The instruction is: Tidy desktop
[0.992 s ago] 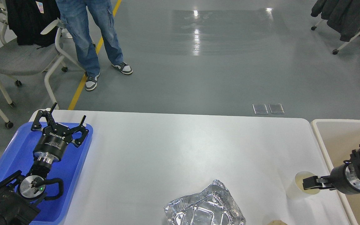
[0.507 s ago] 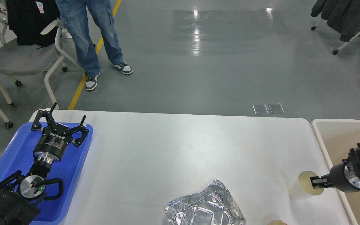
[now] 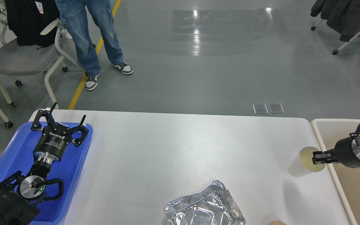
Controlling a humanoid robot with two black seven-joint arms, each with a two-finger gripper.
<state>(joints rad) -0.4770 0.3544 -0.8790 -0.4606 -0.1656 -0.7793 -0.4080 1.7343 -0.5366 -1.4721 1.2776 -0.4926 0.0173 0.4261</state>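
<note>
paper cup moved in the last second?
Yes. The paper cup, gripped at its rim by the right gripper, has moved away from the foil tray toward the desktop's far edge, alongside the beige bin.

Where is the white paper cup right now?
In the head view, the white paper cup is at the right end of the white desktop, pinched at its rim by the right gripper, beside the beige bin.

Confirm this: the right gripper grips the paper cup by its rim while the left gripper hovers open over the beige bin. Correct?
Not quite. The head view shows the open left gripper over the blue tray, not the beige bin. The right gripper does grip the paper cup at its rim.
</note>
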